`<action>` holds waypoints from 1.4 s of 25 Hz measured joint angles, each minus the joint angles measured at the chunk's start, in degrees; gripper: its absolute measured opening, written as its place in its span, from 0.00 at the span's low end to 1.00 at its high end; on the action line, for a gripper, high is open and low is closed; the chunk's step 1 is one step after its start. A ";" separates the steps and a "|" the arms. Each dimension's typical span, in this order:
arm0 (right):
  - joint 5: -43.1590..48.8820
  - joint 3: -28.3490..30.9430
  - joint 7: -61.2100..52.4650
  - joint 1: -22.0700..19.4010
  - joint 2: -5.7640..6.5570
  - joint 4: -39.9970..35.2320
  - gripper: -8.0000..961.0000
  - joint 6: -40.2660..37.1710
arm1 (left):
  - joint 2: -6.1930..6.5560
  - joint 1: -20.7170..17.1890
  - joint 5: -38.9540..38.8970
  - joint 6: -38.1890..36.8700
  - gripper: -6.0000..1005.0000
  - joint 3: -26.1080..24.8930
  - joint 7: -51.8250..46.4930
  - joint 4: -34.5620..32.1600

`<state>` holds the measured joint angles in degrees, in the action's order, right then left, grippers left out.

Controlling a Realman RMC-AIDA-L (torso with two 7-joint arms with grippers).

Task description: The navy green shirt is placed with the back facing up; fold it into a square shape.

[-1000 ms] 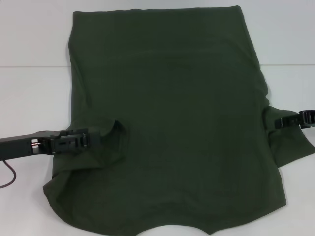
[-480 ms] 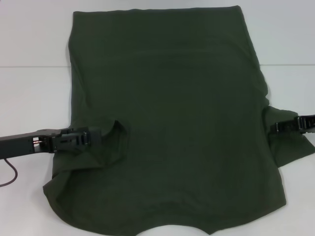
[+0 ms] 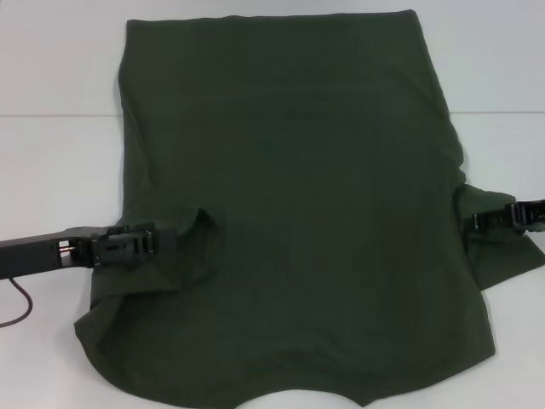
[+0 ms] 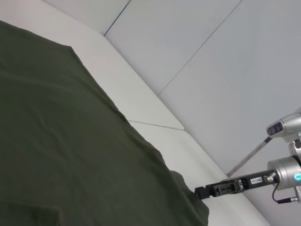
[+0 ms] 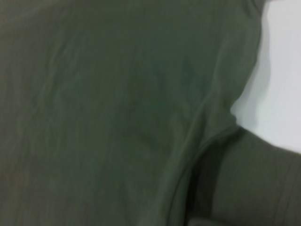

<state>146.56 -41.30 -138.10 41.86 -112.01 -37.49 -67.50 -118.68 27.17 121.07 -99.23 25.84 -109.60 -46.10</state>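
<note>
Head view: the navy green shirt [image 3: 289, 213] lies spread on the white counter [image 3: 60, 162], plain side up. The left gripper [image 3: 174, 240] pinches a raised fold at the shirt's sleeve; the right gripper [image 3: 473, 223] touches the opposite sleeve, its grip unclear.

Left wrist view: the shirt [image 4: 70, 155] stretches toward the far right gripper [image 4: 200, 193].

Right wrist view: shirt fabric [image 5: 117, 108] lies directly below, close.

We see the shirt [image 3: 289, 221] flat on the desk [image 3: 51, 162], left hand [image 3: 174, 241] at its left sleeve, right hand [image 3: 473, 222] at its right sleeve.
</note>
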 joint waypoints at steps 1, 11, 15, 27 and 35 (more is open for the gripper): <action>-0.03 -0.04 0.17 0.04 -0.19 0.08 0.98 0.45 | -0.02 -0.01 -0.10 -0.01 0.76 0.00 0.00 0.02; -0.33 0.08 0.96 -0.07 -1.42 0.15 0.98 2.72 | -0.15 -0.10 -0.71 -0.25 0.76 0.00 -0.23 0.13; 0.86 -0.10 -0.86 -0.12 -1.32 -0.35 0.98 -0.91 | -0.15 -0.16 -0.76 -0.38 0.76 0.00 -0.28 0.13; 1.49 -0.09 -1.95 0.31 -2.15 -0.61 0.98 2.31 | -0.15 -0.19 -1.59 -0.15 0.76 0.00 -0.14 -0.05; 1.58 -0.05 -2.37 0.36 -2.08 -0.93 0.78 2.34 | -0.05 -0.30 -2.39 -0.06 0.76 0.00 -0.03 0.13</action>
<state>148.14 -41.35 -140.46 42.22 -114.09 -38.43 -65.17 -118.74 26.87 118.69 -99.28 25.84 -109.62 -45.97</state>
